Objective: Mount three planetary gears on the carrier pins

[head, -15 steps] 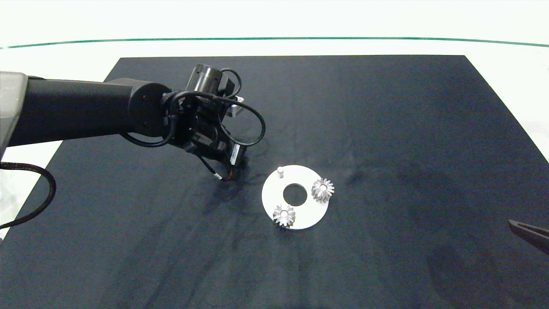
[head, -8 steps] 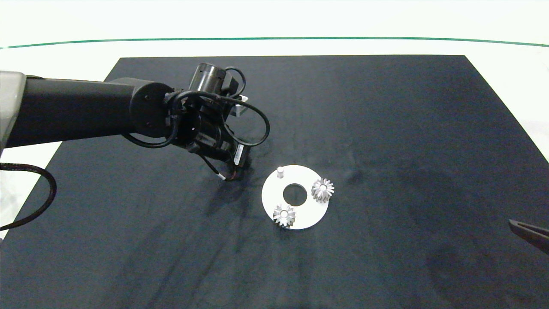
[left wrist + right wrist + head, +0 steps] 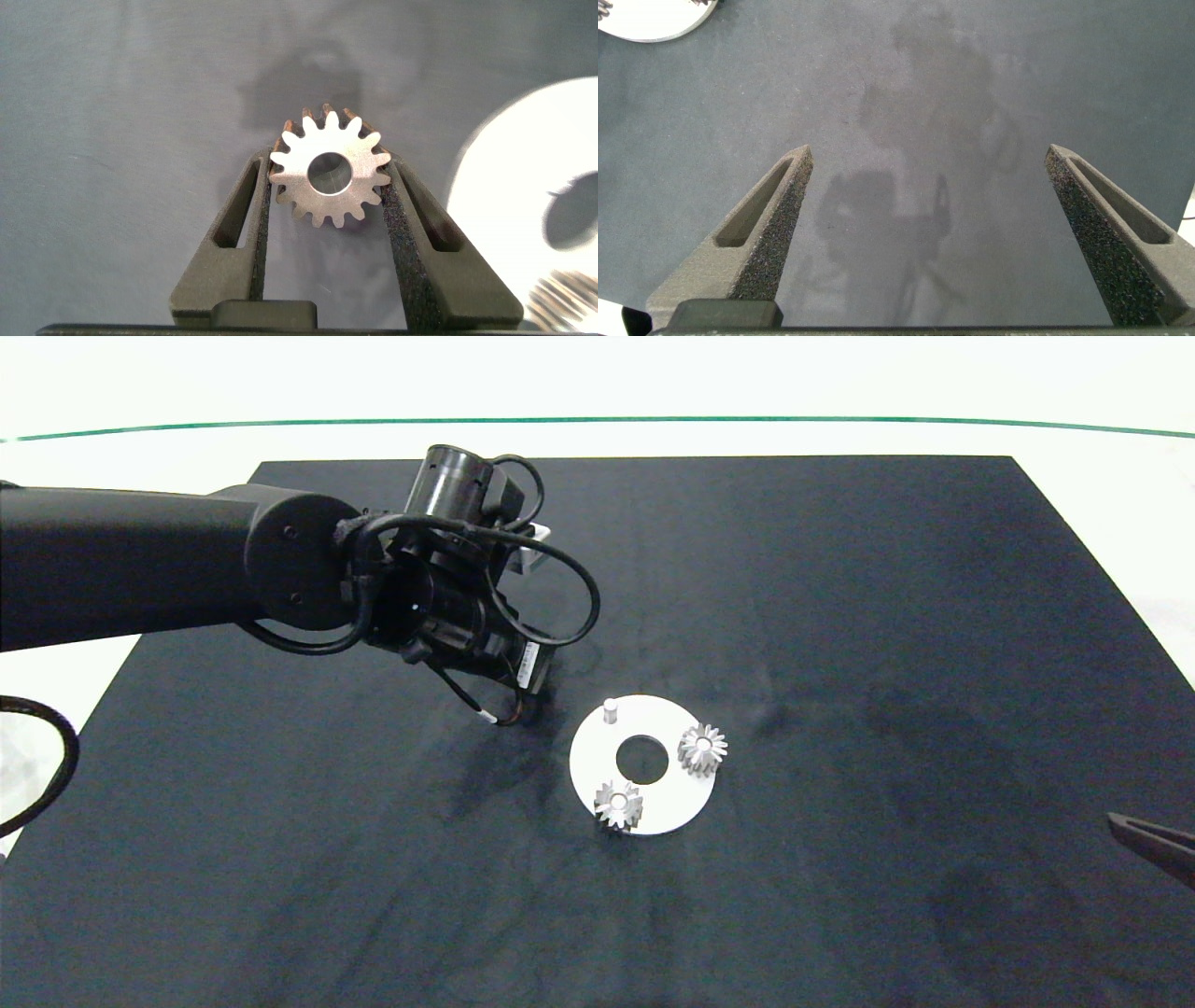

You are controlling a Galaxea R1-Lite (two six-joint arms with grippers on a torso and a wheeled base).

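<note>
Left gripper (image 3: 329, 191): pinching the third gear (image 3: 329, 175) by its teeth, above the mat (image 3: 840, 616), just beside the disc (image 3: 686, 798).
Disc: two gears (image 3: 702, 748) seated (one pin (image 3: 611, 709) bare).
Right gripper (image 3: 926, 201): spread wide, at the mat's right edge.

The left arm reaches in, its wrist bent down. The left pincer (image 3: 327, 201) is closed tight on a gear (image 3: 329, 174), squeezed between its two fingers (image 3: 245, 224). The right pincer (image 3: 924, 205) hangs far off to the side with its fingers (image 3: 771, 219) spread wide.
</note>
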